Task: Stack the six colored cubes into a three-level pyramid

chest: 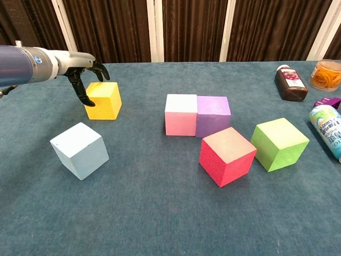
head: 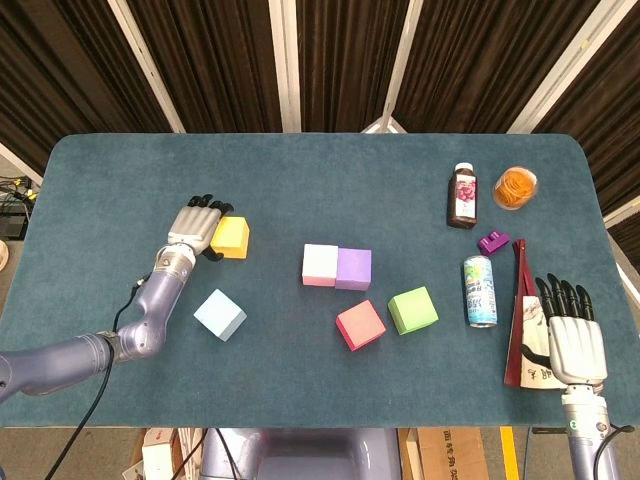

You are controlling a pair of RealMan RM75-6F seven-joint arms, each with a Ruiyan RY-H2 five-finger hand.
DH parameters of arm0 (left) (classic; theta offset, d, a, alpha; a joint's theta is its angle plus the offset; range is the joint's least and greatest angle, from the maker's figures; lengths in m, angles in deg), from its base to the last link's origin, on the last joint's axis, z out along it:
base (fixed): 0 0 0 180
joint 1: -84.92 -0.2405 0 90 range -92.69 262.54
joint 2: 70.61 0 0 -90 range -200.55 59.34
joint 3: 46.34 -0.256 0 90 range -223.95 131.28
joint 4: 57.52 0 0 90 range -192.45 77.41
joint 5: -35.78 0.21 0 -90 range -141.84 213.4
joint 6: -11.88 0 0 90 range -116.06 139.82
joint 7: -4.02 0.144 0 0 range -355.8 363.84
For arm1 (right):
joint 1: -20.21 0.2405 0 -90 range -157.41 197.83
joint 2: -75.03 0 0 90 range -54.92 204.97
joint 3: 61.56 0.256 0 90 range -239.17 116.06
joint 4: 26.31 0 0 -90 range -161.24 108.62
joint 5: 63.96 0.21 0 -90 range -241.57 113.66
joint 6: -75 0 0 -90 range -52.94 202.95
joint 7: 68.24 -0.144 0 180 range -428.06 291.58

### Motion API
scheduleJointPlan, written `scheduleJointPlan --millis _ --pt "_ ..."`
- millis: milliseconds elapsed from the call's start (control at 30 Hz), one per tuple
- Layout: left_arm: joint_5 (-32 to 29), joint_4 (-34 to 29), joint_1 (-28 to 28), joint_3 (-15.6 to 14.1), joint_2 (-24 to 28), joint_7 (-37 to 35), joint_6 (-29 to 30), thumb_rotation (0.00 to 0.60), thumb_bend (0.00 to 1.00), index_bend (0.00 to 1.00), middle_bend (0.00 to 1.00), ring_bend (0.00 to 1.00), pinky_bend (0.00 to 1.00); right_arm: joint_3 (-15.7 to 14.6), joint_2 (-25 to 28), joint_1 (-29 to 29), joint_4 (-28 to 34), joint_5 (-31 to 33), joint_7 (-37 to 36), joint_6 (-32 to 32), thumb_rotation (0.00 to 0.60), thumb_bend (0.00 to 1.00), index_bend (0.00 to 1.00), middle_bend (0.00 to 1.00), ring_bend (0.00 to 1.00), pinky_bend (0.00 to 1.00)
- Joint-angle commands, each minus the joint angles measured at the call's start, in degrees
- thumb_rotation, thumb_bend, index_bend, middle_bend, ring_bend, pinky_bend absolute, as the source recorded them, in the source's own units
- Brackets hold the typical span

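Observation:
Six cubes lie on the blue table. The yellow cube (head: pixel 232 238) (chest: pixel 104 101) sits at the left, with the light blue cube (head: pixel 220 315) (chest: pixel 80 150) in front of it. A pink cube (head: pixel 320 265) (chest: pixel 181 114) and a purple cube (head: pixel 354 269) (chest: pixel 213 116) touch side by side in the middle. A red cube (head: pixel 360 325) (chest: pixel 227 156) and a green cube (head: pixel 412 310) (chest: pixel 279 144) stand just in front of them. My left hand (head: pixel 197 225) (chest: pixel 85 72) is at the yellow cube's left side, fingers spread, thumb at its front left corner. My right hand (head: pixel 573 340) lies flat and empty at the front right.
At the right are a dark juice bottle (head: pixel 462 196) (chest: pixel 290 82), a cup of orange pieces (head: pixel 515 187) (chest: pixel 326 74), a small purple object (head: pixel 492 241) and a drink can (head: pixel 480 290) (chest: pixel 326 128). A dark red packet (head: pixel 518 320) lies beside my right hand.

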Motion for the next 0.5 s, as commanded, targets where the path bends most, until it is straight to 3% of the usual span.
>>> scheduleJointPlan --millis 33,500 --pt "-0.04 0.26 0.18 0.03 -0.42 -0.05 0.19 0.600 0.28 0.19 0.16 0.00 0.00 0.41 0.12 -0.29 0.05 -0.18 -0.23 -0.06 0.600 0.14 0.01 0.05 0.00 0.00" --pt "-1.60 2.78 1.01 -0.11 -2.44 0.92 0.61 0.600 0.28 0.22 0.23 0.00 0.00 2.50 -0.45 -1.38 -0.20 0.33 -0.02 -0.50 0.600 0.14 0.01 0.05 0.00 0.00"
